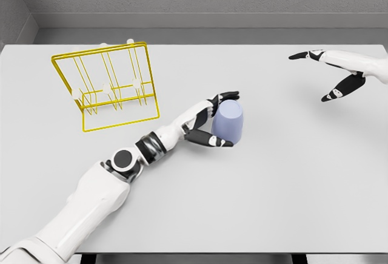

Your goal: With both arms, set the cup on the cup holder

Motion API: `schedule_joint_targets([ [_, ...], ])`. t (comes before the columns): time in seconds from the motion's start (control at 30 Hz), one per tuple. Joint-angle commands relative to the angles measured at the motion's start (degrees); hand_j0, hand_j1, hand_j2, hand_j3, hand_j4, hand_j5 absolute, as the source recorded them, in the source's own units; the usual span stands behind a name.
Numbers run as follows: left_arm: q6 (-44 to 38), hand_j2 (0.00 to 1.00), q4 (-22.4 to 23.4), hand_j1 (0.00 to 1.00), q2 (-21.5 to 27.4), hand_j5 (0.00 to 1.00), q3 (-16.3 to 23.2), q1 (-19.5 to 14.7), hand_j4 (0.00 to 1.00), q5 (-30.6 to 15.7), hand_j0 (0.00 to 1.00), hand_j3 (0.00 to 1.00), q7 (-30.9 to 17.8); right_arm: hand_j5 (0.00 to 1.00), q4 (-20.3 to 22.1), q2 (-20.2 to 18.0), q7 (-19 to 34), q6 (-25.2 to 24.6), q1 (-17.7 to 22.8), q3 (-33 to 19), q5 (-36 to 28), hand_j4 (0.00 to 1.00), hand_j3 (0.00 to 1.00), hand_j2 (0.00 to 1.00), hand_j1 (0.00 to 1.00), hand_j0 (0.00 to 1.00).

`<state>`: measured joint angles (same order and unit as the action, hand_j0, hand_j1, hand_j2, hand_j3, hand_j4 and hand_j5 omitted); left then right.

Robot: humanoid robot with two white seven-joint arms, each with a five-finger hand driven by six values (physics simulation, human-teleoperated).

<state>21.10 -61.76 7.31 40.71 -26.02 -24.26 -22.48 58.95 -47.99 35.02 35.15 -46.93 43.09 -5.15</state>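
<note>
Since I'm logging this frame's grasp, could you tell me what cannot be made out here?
- Head view: whether the left hand truly grips the cup; the contact side is hidden behind the cup.
- Cup's opening: not visible, so which end is up is unclear.
- Right hand: its arm is cut by the right edge.
- Holder: pegs too thin to count.

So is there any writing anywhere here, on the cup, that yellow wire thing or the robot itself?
None. No word, number or logo can be read in the head view.
Cup: plain lavender, no print.
Rack: bare yellow wire, no tag.
Left hand and right hand: white and black shells, unmarked.
Table: plain grey.
</note>
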Motion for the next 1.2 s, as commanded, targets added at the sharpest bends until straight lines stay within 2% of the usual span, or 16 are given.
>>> schedule_joint_targets([
  [0.0, -0.01, 0.85, 0.06, 0.85, -0.46, 0.85, -0.02, 0.00, 0.85, -0.26, 0.85, 0.85, -0.02, 1.00, -0.06, 0.00, -0.02, -0.15, 0.00, -0.02, -0.30, 1.00, 1.00, 1.00, 1.00, 1.00],
  [0.07, -0.01, 0.81, 0.06, 0.81, -0.54, 0.81, -0.02, 0.09, 0.81, -0.18, 0.81, 0.81, -0.02, 1.00, -0.24, 0.00, -0.02, -0.15, 0.00, -0.02, -0.30, 1.00, 1.00, 1.00, 1.00, 1.00],
  [0.2, 0.08, 0.65, -0.03, 0.65, -0.46, 0.65, -0.02, 0.09, 0.65, -0.26, 0.65, 0.65, -0.10, 1.00, -0.24, 0.00, -0.02, -0.15, 0.00, -0.02, -0.21, 1.00, 1.00, 1.00, 1.00, 1.00],
  [0.37, 0.08, 0.63, 0.06, 0.63, -0.37, 0.63, -0.02, 0.18, 0.63, -0.26, 0.63, 0.63, -0.19, 1.00, -0.24, 0.00, -0.02, -0.15, 0.00, -0.02, -0.21, 1.00, 1.00, 1.00, 1.00, 1.00],
  [0.47, 0.17, 0.51, 0.06, 0.51, -0.37, 0.51, -0.10, 0.26, 0.51, -0.26, 0.51, 0.51, -0.89, 1.00, -0.24, 0.09, -0.02, -0.15, 0.00, -0.02, -0.21, 1.00, 1.00, 1.00, 1.00, 1.00],
  [0.77, 0.43, 0.44, -0.82, 0.44, -0.28, 0.44, -0.81, 0.18, 0.44, -1.14, 0.44, 0.44, -4.59, 1.00, -0.32, 0.44, -0.02, -0.15, 0.00, -0.02, -0.21, 1.00, 1.00, 1.00, 1.00, 1.00],
  [0.9, 0.52, 0.44, -5.30, 0.44, 0.60, 0.44, -0.81, 0.62, 0.44, -3.34, 0.44, 0.44, -5.03, 1.00, -0.41, 0.44, -0.02, -0.15, 0.00, -0.02, -0.21, 1.00, 1.00, 1.00, 1.00, 1.00],
  [1.17, 0.34, 0.43, -18.22, 0.43, 10.88, 0.43, -0.63, 1.85, 0.43, -12.30, 0.43, 0.43, -4.59, 1.00, -0.41, 0.44, -0.02, -0.15, -0.09, -0.02, -0.21, 1.00, 1.00, 1.00, 1.00, 1.00],
])
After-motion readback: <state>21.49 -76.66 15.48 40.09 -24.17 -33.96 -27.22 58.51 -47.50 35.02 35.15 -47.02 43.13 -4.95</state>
